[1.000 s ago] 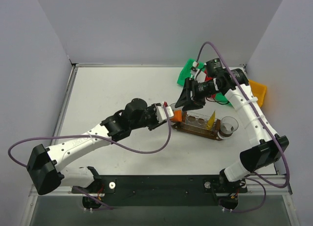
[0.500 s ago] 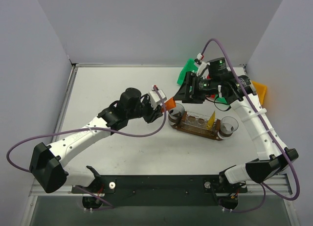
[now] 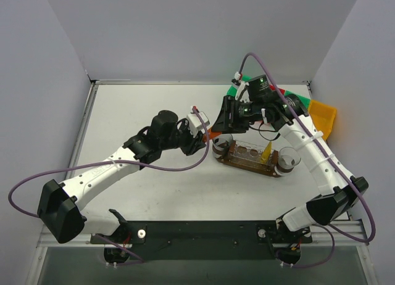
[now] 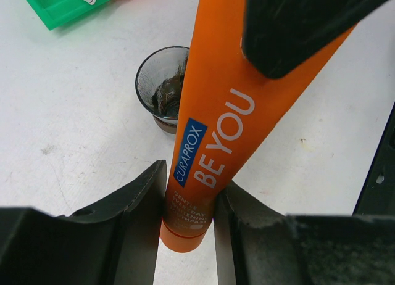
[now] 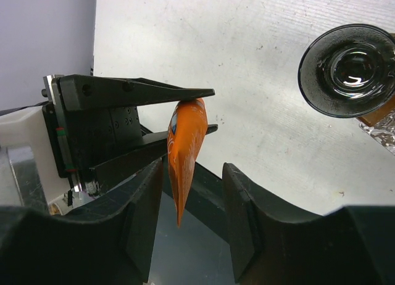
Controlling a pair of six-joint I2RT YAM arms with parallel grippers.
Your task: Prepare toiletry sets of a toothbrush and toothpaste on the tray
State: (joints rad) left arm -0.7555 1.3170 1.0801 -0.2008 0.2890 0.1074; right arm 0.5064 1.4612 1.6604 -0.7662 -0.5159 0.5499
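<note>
Orange Curaprox tube [image 4: 216, 131] clamped by left gripper [image 4: 188, 208]; right gripper [image 5: 192, 205] straddles its tail, jaws apart: close squarely; cup [image 4: 150, 81] at 2 o'clock

This is a robotics lab test cell. A bare white tabletop [image 3: 142, 112] is boxed in at the back and on both sides by plain pale grey wall panels [image 3: 185, 32]. Two white-and-black jointed robot arms, the left arm [image 3: 105, 174] and the right arm [image 3: 316, 150], are bolted to a black mounting plate [image 3: 203, 231] along the near edge, above a silver metal frame rail [image 3: 68, 240]. Loose purple cables [image 3: 92, 171] loop along each arm to its wrist. A green plastic bin [image 3: 232, 89] and a yellow plastic bin [image 3: 324, 115] sit in the far right corner.
</note>
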